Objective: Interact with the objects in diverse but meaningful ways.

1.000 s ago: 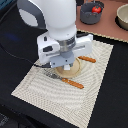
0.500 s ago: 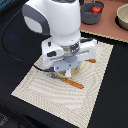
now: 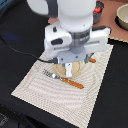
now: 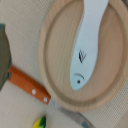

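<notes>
exterior view: gripper [image 3: 69,71] hanging over one tan plate [image 3: 62,67] lying on one striped placemat [image 3: 50,90], finger gap impossible to tell; one orange-handled fork [image 3: 64,80] lying just beside plate, one grey bowl [image 3: 122,15] well apart from it | wrist view: one white piece lying on plate [image 4: 55,60]; one orange handle [image 4: 29,86] touching plate rim

No readable text, brand or nr is seen in either view; only small dark marks, a leaf-like sign and a curved stroke w/ a dot, are borne by the white piece [image 4: 86,42] on the tan plate [image 4: 50,60]
</notes>
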You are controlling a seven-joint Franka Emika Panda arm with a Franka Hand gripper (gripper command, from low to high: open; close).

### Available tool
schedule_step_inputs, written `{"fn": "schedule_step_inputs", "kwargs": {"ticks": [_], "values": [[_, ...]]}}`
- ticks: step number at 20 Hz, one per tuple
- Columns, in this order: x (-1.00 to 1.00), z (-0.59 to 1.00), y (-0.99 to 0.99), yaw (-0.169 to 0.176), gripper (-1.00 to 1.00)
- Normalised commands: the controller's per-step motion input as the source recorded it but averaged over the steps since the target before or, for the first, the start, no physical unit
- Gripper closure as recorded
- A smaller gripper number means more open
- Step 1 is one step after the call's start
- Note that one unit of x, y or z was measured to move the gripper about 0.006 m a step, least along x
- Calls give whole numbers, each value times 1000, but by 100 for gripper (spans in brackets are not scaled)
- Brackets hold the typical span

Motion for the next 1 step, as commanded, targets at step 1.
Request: {"fn": "schedule_step_inputs", "kwargs": {"ticks": [1], "values": [[-143,20,354,-17,-100]]}}
